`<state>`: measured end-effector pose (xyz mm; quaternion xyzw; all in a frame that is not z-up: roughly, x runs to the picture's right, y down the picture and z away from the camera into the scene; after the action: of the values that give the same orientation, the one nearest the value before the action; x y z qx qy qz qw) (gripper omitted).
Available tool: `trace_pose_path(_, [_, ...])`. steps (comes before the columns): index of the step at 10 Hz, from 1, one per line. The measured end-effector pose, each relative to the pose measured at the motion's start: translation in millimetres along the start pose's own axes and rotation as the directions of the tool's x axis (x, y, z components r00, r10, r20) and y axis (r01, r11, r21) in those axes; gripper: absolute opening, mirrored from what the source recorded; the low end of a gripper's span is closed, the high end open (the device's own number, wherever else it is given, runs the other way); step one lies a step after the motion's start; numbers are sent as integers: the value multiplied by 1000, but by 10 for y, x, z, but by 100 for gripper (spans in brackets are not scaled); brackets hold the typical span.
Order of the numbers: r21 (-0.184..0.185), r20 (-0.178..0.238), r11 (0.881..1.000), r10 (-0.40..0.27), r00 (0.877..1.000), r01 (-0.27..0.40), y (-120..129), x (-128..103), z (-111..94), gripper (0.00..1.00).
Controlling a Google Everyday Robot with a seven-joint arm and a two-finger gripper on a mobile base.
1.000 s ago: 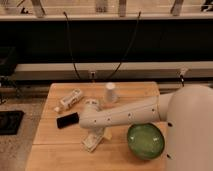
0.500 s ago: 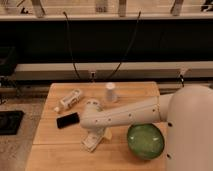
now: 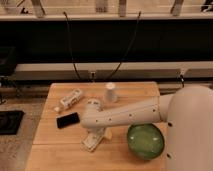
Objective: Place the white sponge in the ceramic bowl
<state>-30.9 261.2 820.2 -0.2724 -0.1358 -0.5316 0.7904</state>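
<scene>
The green ceramic bowl (image 3: pixel 145 140) sits on the wooden table (image 3: pixel 55 155) at the front right, glossy with a darker rim and nothing in it. My white arm reaches from the right across the table. The gripper (image 3: pixel 93 141) points down at the table, left of the bowl and about a bowl's width from it. A small off-white piece (image 3: pixel 106 133) shows right beside the gripper, under the arm. It looks like the white sponge, mostly hidden by the arm and gripper. I cannot tell whether the gripper holds it.
A long white bottle-like object with a label (image 3: pixel 70 100) lies at the back left. A white upright cup (image 3: pixel 110 92) stands at the back middle. A flat black object (image 3: pixel 67 120) lies left of the gripper. Black cables hang behind the table.
</scene>
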Motion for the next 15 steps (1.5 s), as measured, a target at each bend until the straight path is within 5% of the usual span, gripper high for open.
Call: trace_pose_path(15, [3, 5, 1000, -8, 1000, 8, -4, -11, 0, 80])
